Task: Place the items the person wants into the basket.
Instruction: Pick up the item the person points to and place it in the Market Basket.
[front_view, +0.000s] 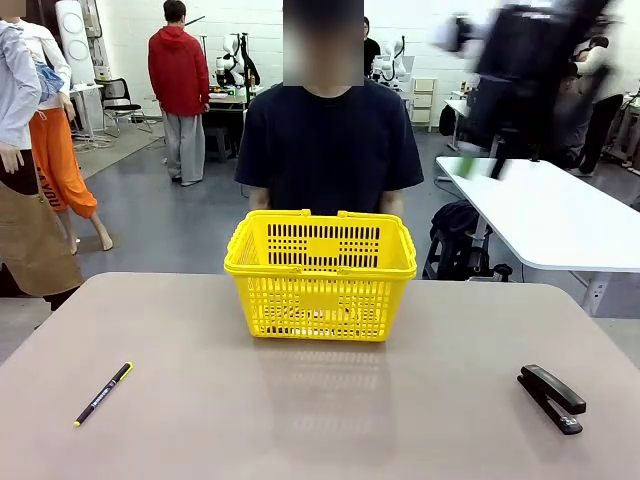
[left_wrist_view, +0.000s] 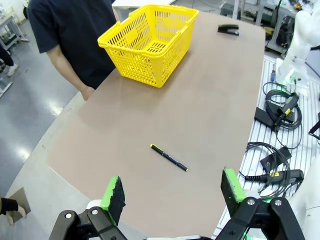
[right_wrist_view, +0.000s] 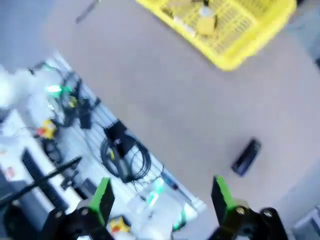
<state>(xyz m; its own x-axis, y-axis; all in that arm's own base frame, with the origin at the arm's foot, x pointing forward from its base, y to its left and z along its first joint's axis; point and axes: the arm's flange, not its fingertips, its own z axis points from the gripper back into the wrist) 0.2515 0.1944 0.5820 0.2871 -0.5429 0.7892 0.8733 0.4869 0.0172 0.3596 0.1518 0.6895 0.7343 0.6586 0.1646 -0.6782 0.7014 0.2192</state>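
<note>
No legible text in any view

The thin black pen (front_view: 103, 393) lying on the surface (front_view: 320, 420) carries a line of yellowish print along its barrel, too small to read. The orange trousers (front_view: 58, 165) on a figure at the left edge of the front view bear dark lettering down the leg, blurred and cut off, and it cannot be made out.

A yellow basket (front_view: 321, 275) sits at the far middle of the counter (front_view: 320, 410), right in front of the person in the navy t-shirt (front_view: 329, 145). A thin black pen (front_view: 103, 393) lies near the left, a black stapler (front_view: 551, 397) near the right. The right arm (front_view: 520, 75) shows blurred, raised at upper right.
</note>
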